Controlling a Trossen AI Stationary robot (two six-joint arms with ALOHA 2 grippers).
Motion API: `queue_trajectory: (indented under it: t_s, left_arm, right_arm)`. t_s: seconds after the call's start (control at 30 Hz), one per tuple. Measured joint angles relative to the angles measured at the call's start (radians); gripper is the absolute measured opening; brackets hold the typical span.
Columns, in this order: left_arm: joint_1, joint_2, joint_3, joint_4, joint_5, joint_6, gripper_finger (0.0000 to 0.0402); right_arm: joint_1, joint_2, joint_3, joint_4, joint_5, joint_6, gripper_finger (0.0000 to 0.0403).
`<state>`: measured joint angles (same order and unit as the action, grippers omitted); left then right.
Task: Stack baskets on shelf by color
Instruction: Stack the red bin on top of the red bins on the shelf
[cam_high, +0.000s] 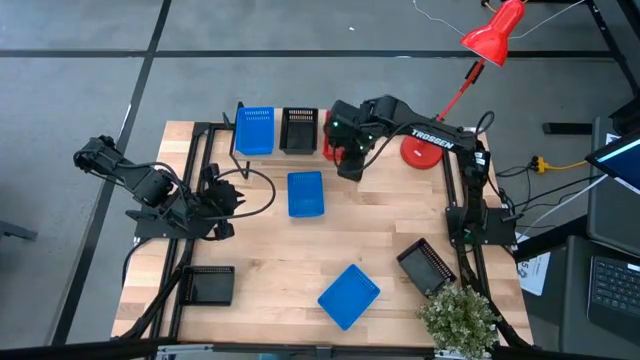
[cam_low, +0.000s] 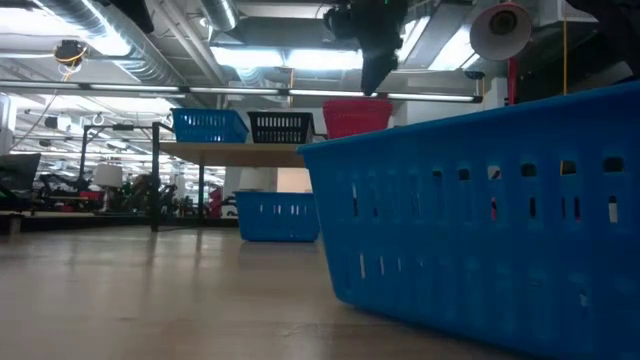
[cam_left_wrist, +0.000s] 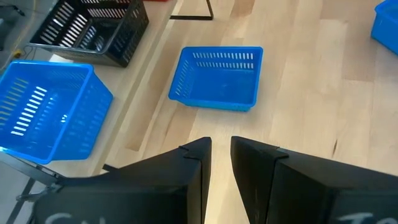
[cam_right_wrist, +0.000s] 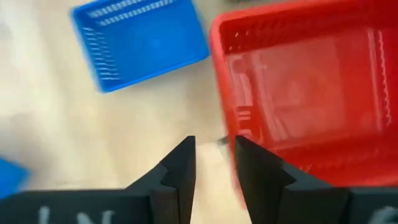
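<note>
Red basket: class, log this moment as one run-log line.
right end effector: open, above red basket on shelf | left end effector: waiting | blue basket: tabletop
</note>
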<state>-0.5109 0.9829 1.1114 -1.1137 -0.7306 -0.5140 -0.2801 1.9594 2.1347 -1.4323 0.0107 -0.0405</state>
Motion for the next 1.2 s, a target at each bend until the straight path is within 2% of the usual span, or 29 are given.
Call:
queue_trajectory:
  t_s: [0.07,0.23,0.33,0.43,0.57,0.63,0.87,0.97,1.1,1.2]
  left_arm:
    - [0.000,0.005,0.000,0.000,-0.026,0.000,0.0054]
    - [0.004,0.034,0.000,0.006,-0.081,0.018,0.0054]
    - [0.017,0.063,0.000,0.020,-0.081,0.025,0.0054]
    - [0.039,0.098,0.000,0.040,-0.079,0.027,0.0054]
    - [0.066,0.134,0.000,0.044,-0.063,0.026,0.0054]
    - [0.075,0.144,0.000,0.044,-0.062,0.027,0.0054]
    - [0.078,0.118,0.000,0.029,-0.059,0.047,0.0054]
    - [0.077,0.094,0.000,0.025,-0.056,0.054,0.0054]
    - [0.081,0.083,0.000,0.015,-0.061,0.056,0.0054]
    - [0.081,0.084,0.000,0.003,-0.064,0.056,0.0054]
  right_arm:
    - [0.035,0.000,0.023,-0.035,0.020,0.093,0.0110]
    - [0.140,-0.002,0.110,-0.107,0.281,0.138,0.0110]
    - [0.195,-0.001,0.147,-0.130,0.364,0.142,0.0110]
    - [0.228,-0.001,0.154,-0.129,0.347,0.148,0.0110]
    - [0.227,-0.001,0.072,-0.089,0.159,0.161,0.0110]
    - [0.218,0.002,-0.001,-0.050,0.122,0.125,0.0110]
    - [0.157,0.002,-0.180,0.036,0.138,0.065,0.0110]
    - [0.143,0.002,-0.190,0.075,0.152,0.055,0.0110]
    - [0.130,0.002,-0.190,0.130,0.243,0.030,0.0110]
    - [0.108,0.002,-0.190,0.151,0.255,0.029,0.0110]
